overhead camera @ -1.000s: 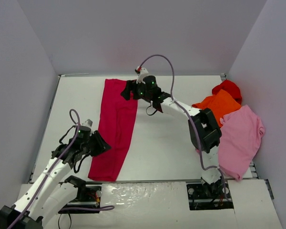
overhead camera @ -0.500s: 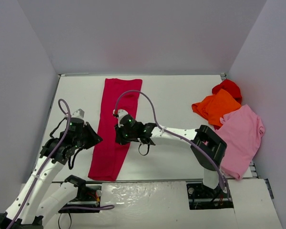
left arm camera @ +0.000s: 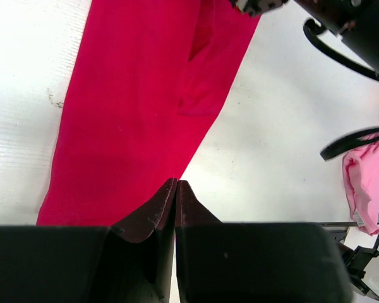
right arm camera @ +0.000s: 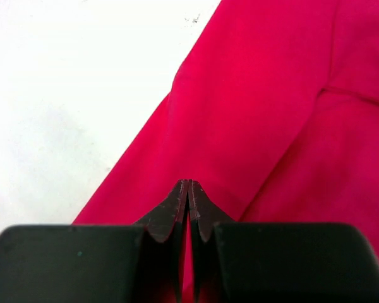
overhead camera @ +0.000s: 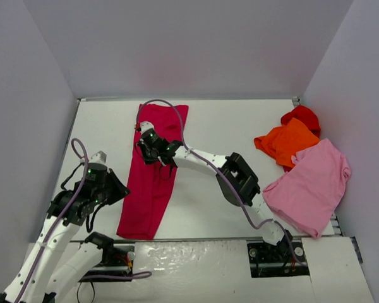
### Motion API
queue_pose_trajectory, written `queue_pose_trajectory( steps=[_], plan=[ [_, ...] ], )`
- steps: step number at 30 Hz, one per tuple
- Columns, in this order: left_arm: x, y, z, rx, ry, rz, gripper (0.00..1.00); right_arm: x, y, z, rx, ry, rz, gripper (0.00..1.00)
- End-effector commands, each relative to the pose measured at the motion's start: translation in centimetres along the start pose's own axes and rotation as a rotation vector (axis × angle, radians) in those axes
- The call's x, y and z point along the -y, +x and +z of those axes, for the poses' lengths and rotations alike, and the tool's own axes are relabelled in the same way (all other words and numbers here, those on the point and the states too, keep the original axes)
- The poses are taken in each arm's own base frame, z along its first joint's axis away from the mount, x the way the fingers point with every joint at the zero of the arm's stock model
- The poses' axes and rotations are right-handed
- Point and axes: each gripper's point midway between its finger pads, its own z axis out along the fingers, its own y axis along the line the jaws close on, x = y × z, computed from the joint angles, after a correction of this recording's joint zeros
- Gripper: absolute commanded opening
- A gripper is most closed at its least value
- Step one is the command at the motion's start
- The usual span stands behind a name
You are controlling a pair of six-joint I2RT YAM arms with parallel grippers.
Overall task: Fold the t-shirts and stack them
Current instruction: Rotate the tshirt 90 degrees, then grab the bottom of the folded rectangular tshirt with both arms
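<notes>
Claws both closed, left claw [left arm camera: 175, 182] beside the folded crimson t-shirt [overhead camera: 153, 183], right claw [right arm camera: 188, 183] over its far half.

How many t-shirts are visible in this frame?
4. The crimson t-shirt lies as a long strip left of centre; the orange t-shirt, bright red t-shirt and light pink t-shirt overlap at the far right. Others could be hidden beneath that heap.

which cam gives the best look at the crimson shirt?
Top external: the whole crimson t-shirt shows as a long folded strip, with only the right gripper covering a bit. Left wrist shows much of its length, cropped; right wrist shows just a close patch with a fold edge.
</notes>
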Motion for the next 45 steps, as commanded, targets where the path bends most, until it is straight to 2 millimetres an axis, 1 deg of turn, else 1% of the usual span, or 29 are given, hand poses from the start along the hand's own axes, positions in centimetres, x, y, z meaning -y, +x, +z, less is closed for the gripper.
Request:
queue_pose_trajectory(
  steps=[1,3,6,12,18,20,23,28,31,32,33,34,35,36,37,38,40,42,43,44,45],
  plan=[
    [0.9,-0.5,0.3,-0.002,0.022,-0.005,0.0,1.1,-0.5,1.0,-0.025,-0.004,-0.012,0.0],
    [0.8,-0.4,0.5,-0.012,0.017,-0.001,0.0,2.4,0.7,1.4,-0.054,0.018,-0.009,0.0],
    [0.9,-0.5,0.7,-0.009,0.02,-0.002,0.0,4.6,2.2,1.6,-0.086,0.065,-0.014,0.0],
    [1.3,-0.5,1.1,-0.01,0.042,-0.02,0.0,10.5,5.6,1.4,-0.174,0.14,0.016,0.0],
    [1.5,-0.4,1.4,-0.011,0.048,-0.031,0.0,15.0,5.2,0.1,-0.171,0.186,0.018,0.0],
    [1.5,-0.4,1.4,-0.013,0.048,-0.034,0.0,16.0,5.4,-0.3,-0.179,0.19,0.022,0.0],
    [1.5,-0.4,1.5,-0.009,0.048,-0.04,0.0,16.9,5.8,-0.9,-0.183,0.199,0.006,0.0],
    [2.0,-0.3,1.6,-0.019,0.071,-0.05,0.0,16.1,6.1,-1.2,-0.189,0.147,-0.01,0.0],
    [1.9,-0.3,1.7,-0.024,0.066,-0.041,0.0,16.4,6.1,-2.0,-0.184,0.167,-0.013,0.0],
    [1.9,-0.2,1.8,-0.024,0.073,-0.039,0.0,15.3,4.5,-2.4,-0.134,0.138,0.0,0.03],
    [2.1,-0.2,2.0,-0.023,0.085,-0.036,0.0,14.3,3.4,-2.8,-0.102,0.114,0.005,0.17],
    [2.3,-0.2,2.1,-0.021,0.099,-0.031,0.0,13.4,2.6,-3.2,-0.083,0.095,0.004,0.4],
    [2.6,-0.3,2.2,-0.016,0.12,-0.027,0.02,12.2,1.5,-3.9,-0.054,0.09,-0.003,0.59],
    [3.1,-0.4,2.4,-0.008,0.148,-0.025,0.08,10.9,0.2,-5.0,-0.015,0.099,-0.011,0.72],
    [3.6,-0.7,2.6,0.004,0.172,-0.021,0.15,9.8,-0.8,-5.9,0.01,0.102,-0.011,0.77],
    [4.1,-0.9,2.7,0.006,0.191,-0.015,0.23,8.6,-1.7,-7.0,0.036,0.099,-0.002,0.82],
    [4.8,-0.8,3.2,-0.031,0.209,0.0,0.47,6.2,-3.4,-9.6,0.087,0.069,0.05,0.85],
    [5.8,-0.6,3.6,-0.083,0.225,0.013,0.61,5.4,-3.7,-11.9,0.111,0.053,0.123,0.85],
    [6.3,-0.4,3.9,-0.124,0.232,0.02,0.65,5.4,-3.3,-12.5,0.109,0.051,0.17,0.85],
    [6.4,-0.1,4.7,-0.161,0.222,0.02,0.68,5.5,-1.9,-13.7,0.095,0.052,0.187,0.85],
    [6.5,0.2,5.0,-0.184,0.222,0.018,0.68,5.0,-1.1,-14.5,0.089,0.048,0.198,0.85]
  ],
)
